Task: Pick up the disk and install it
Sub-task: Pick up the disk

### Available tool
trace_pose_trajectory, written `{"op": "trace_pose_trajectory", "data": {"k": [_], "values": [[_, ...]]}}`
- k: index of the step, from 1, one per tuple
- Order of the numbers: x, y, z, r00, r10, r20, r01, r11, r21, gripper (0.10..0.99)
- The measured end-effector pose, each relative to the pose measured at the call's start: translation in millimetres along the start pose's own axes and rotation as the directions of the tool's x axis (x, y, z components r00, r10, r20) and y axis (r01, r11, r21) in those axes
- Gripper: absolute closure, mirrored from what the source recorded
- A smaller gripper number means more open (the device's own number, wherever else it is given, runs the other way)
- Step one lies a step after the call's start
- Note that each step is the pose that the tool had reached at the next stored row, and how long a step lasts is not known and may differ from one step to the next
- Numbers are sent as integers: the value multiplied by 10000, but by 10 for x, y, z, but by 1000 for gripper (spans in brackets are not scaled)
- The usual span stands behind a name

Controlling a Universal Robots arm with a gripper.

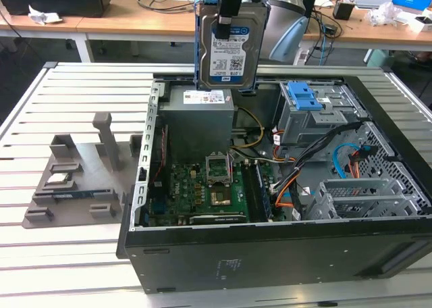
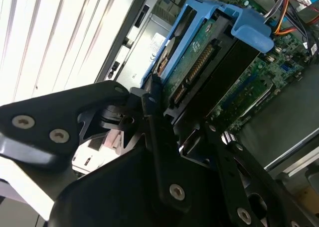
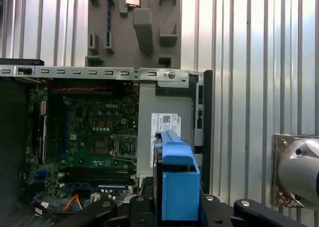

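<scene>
The disk (image 1: 229, 48), a silver-grey drive with a white-and-blue label in a bright blue carrier bracket, hangs upright in the air above the back of the open computer case (image 1: 270, 254). My gripper (image 1: 223, 30) is shut on it from above, one black finger lying across the label. In the second wrist view the disk (image 2: 197, 62) shows its green circuit side between my black fingers (image 2: 153, 105). The first wrist view has the blue carrier (image 3: 177, 184) edge-on, over the grey power supply (image 3: 164, 122) inside the case.
Inside the case lie the green motherboard (image 1: 209, 186), orange and blue cables (image 1: 290, 186) and a grey metal drive cage with a blue latch (image 1: 304, 95). A grey parts fixture (image 1: 74, 180) rests on the slatted table (image 1: 67, 267) at the exterior view's left.
</scene>
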State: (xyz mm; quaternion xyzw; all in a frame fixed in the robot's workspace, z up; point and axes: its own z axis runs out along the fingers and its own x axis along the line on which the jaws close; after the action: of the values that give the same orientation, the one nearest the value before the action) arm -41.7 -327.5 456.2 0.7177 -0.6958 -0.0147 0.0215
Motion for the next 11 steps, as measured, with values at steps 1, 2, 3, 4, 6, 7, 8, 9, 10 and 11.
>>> {"op": "trace_pose_trajectory", "data": {"k": [1, 2, 3, 4, 6, 7, 8, 9, 10, 11], "values": [[7, -6, 0, 10000, 1, 2, -1, 10000, -1, 722], [39, -12, 0, 10000, 9, 3, -9, 10000, -1, 722], [88, -14, 0, 10000, 12, 4, -12, 10000, 0, 722], [131, -14, 1, 10000, 13, 4, -13, 10000, 0, 722], [203, -12, 1, 10000, 13, 9, -13, 10000, 0, 722], [256, -11, 2, 10000, 12, 14, -12, 10000, 0, 722], [292, -10, 3, 10000, 13, 17, -13, 10000, 0, 722], [336, -8, 3, 10000, 14, 20, -14, 10000, 1, 722], [403, -6, 3, 10000, 13, 20, -13, 10000, 0, 722], [455, -5, 4, 10000, 12, 20, -12, 10000, 0, 722]]}}
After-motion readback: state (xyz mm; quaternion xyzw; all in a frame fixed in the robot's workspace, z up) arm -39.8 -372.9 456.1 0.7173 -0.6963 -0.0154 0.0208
